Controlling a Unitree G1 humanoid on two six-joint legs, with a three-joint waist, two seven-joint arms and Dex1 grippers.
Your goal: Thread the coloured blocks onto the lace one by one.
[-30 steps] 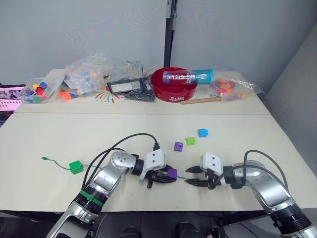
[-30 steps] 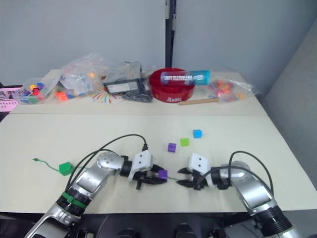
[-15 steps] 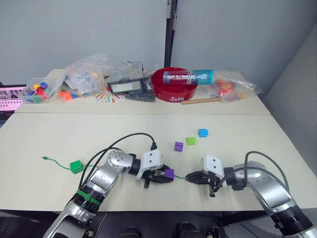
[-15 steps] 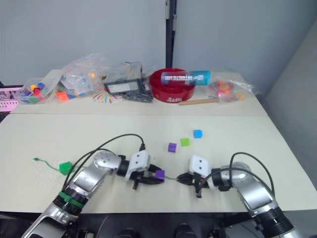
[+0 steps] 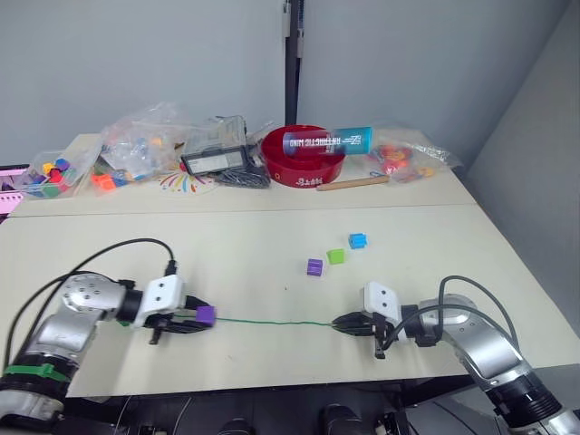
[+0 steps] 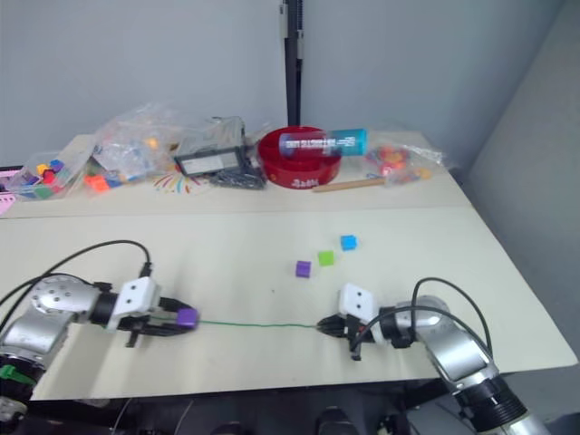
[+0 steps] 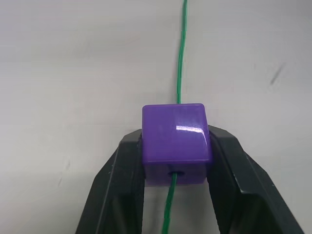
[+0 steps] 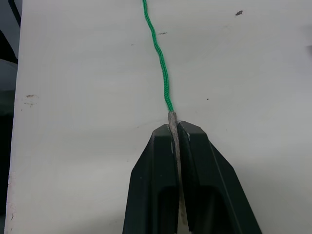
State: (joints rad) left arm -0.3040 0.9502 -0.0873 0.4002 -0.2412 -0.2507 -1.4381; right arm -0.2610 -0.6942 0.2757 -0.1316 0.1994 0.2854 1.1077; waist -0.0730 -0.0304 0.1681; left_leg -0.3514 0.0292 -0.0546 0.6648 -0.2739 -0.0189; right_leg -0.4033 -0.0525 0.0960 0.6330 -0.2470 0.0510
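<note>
My left gripper point(image 5: 192, 319) is shut on a purple block point(image 7: 176, 143) near the table's front left, and the green lace point(image 5: 272, 322) runs straight through the block's hole. The lace stretches taut across the tabletop to my right gripper point(image 5: 339, 323), which is shut on the lace's pale stiff tip point(image 8: 173, 129). Three loose blocks lie mid-table: a purple one point(image 5: 314, 266), a lime green one point(image 5: 336, 256) and a light blue one point(image 5: 358, 240).
Along the back of the table sit clear bags of toy pieces point(image 5: 136, 145), a black case point(image 5: 214, 162), a red bowl point(image 5: 304, 156) with a blue tube across it, and a wooden stick point(image 5: 349, 184). Black cables loop beside both arms.
The right gripper has shut on the lace tip. The left gripper has drawn the purple block far to the left along the lace, pulling the cord straight. The camera view also shifted.
</note>
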